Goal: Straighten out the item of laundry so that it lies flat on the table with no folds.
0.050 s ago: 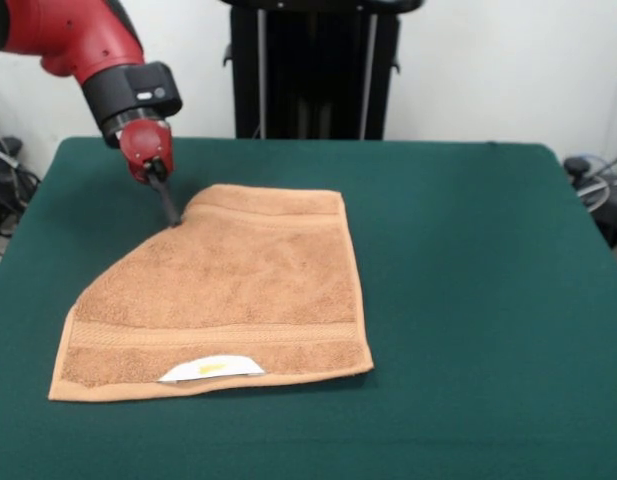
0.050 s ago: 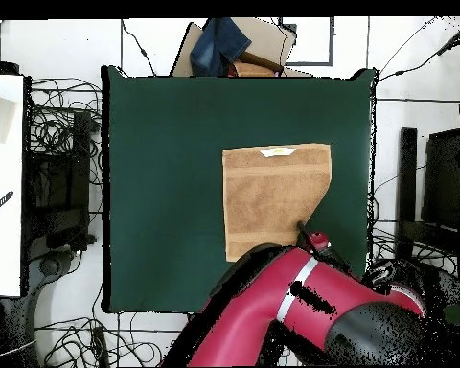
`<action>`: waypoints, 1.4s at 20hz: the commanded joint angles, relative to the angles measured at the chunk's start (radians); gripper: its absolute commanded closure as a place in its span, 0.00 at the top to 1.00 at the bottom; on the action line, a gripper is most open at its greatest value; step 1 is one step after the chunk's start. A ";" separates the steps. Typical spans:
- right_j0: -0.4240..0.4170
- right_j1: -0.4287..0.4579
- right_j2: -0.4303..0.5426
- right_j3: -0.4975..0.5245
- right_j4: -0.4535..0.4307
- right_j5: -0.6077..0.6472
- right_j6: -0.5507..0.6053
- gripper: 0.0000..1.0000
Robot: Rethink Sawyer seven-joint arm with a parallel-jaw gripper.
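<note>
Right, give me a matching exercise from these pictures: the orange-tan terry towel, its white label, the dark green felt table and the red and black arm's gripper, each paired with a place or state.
1. orange-tan terry towel
2. white label
3. dark green felt table
4. gripper

A. at the towel's folded corner
B. lies under everything
C. one corner folded in
D. on the towel's hem opposite the gripper

Pairs: 1-C, 2-D, 3-B, 4-A

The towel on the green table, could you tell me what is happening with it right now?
The gripper of the red arm is down at the towel, at its far corner, which is folded in so that edge runs diagonally. The rest of the towel lies flat on the table, label at the near hem. So it is not fully straightened yet.
</note>
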 commanded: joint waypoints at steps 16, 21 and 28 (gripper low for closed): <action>-0.013 0.089 0.190 -0.121 0.043 0.073 -0.105 0.00; 0.062 0.008 0.102 -0.032 0.023 0.155 -0.066 0.00; 0.057 -0.105 0.124 0.073 -0.029 0.010 0.024 0.00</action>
